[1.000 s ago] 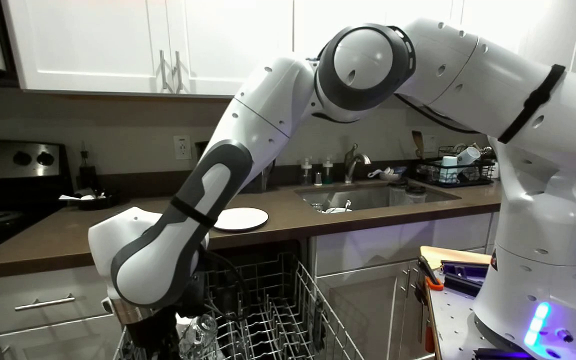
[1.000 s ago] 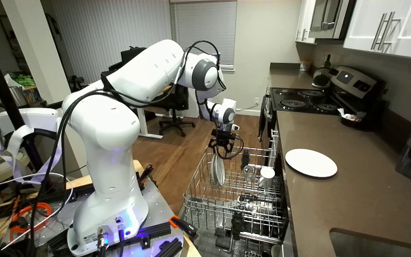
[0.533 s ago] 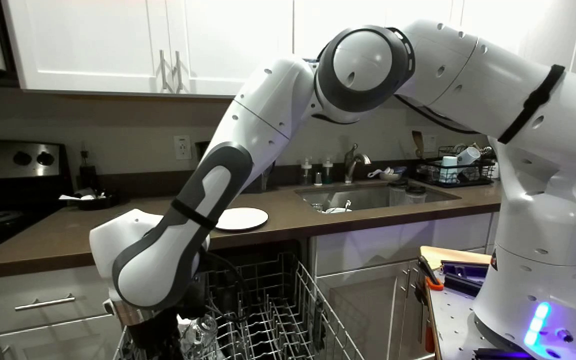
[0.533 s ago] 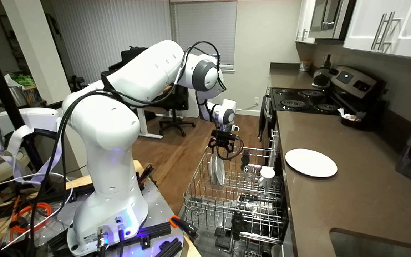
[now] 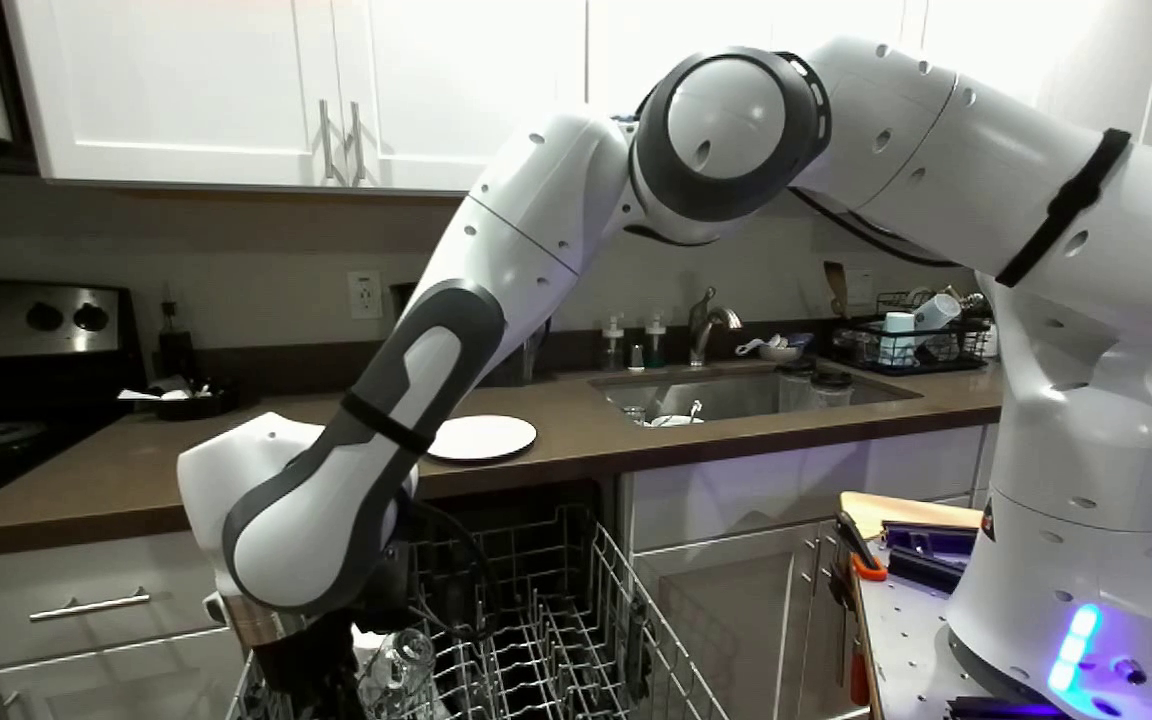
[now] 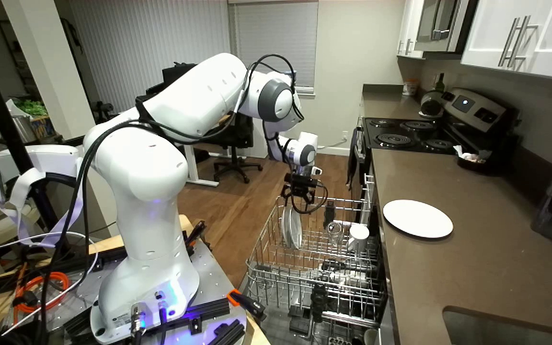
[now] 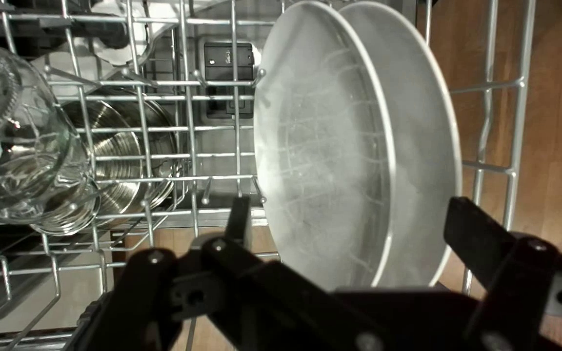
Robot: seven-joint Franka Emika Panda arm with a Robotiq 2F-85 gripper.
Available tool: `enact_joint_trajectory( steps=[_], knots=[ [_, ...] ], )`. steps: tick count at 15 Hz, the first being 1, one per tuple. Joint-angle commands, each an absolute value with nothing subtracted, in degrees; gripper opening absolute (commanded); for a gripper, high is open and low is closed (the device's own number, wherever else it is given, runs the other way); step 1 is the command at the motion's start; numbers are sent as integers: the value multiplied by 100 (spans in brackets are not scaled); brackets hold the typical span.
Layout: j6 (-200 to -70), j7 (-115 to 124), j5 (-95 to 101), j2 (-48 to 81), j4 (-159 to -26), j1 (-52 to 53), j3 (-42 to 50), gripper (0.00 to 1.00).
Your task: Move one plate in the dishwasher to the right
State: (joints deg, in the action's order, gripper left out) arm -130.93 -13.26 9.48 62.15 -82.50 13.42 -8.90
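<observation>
Two white plates stand upright side by side in the dishwasher's grey wire rack (image 6: 276, 272). In the wrist view, one plate (image 7: 320, 146) faces me and the other plate (image 7: 420, 146) is just right of it, with a narrow gap at their rims. They also show in an exterior view, the nearer plate (image 6: 296, 230) and the farther plate (image 6: 285, 225). My gripper (image 7: 354, 222) is open, its black fingers spread to either side of both plates, over their near edge. It hangs above the plates in an exterior view (image 6: 296, 197). In another exterior view the arm hides the plates.
A glass jar (image 7: 22, 141) lies left of the plates in the wrist view. A white mug (image 6: 358, 235) and a glass (image 6: 335, 231) stand in the rack. Another white plate (image 6: 417, 218) lies on the brown counter (image 6: 477, 268). Rack side wires (image 7: 517, 131) rise right of the plates.
The arm dipped very slightly and came back up. In an exterior view, the farther plate's edge appears shifted a touch left, widening the gap between the plates.
</observation>
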Motion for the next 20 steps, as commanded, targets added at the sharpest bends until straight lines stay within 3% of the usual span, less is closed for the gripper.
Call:
enact_joint_trajectory(
  steps=[1,16,17,20],
  knots=[
    [-13017,-1407,998,6120,-8293,1328,-866,100],
    [-13260,-1465,997,6378,-8142,1266,-818,100],
    [-13317,-1464,1005,6414,-8134,1268,-814,86],
    [-13549,-1479,1004,6496,-8145,1255,-824,59]
  ],
)
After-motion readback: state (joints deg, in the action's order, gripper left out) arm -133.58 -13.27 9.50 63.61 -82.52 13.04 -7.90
